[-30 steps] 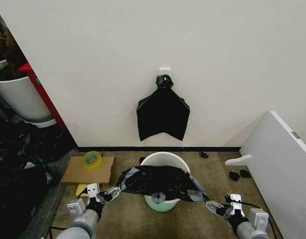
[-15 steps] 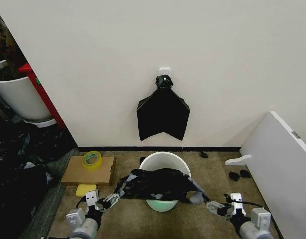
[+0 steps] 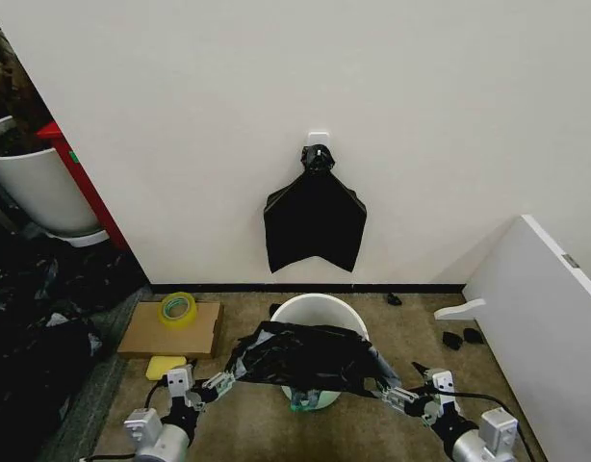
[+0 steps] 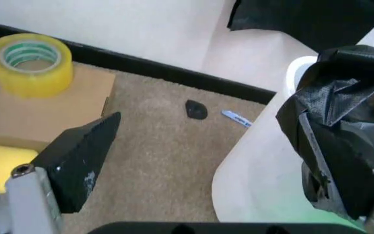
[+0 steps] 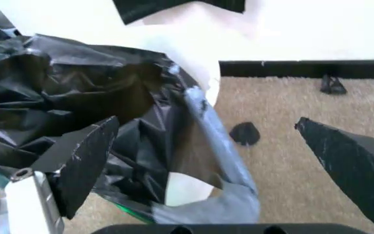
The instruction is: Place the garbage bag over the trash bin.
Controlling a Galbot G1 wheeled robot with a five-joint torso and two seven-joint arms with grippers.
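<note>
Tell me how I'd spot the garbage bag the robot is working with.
Look at the carpet below the white wall, where a small round white trash bin stands. The garbage bag is the wrinkled, glossy black film draped across its front rim, unlike the flat matte black bags hanging knotted on the wall above.

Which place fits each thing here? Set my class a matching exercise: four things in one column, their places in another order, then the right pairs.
Things:
1. garbage bag
2. tape roll
3. trash bin
4. bunch of bags

Places:
A. hanging on the wall
B. on the floor below the hanging bunch
C. on the cardboard
D. draped over the bin's near rim, between the left gripper and the right gripper

Pairs: 1-D, 2-C, 3-B, 4-A
</note>
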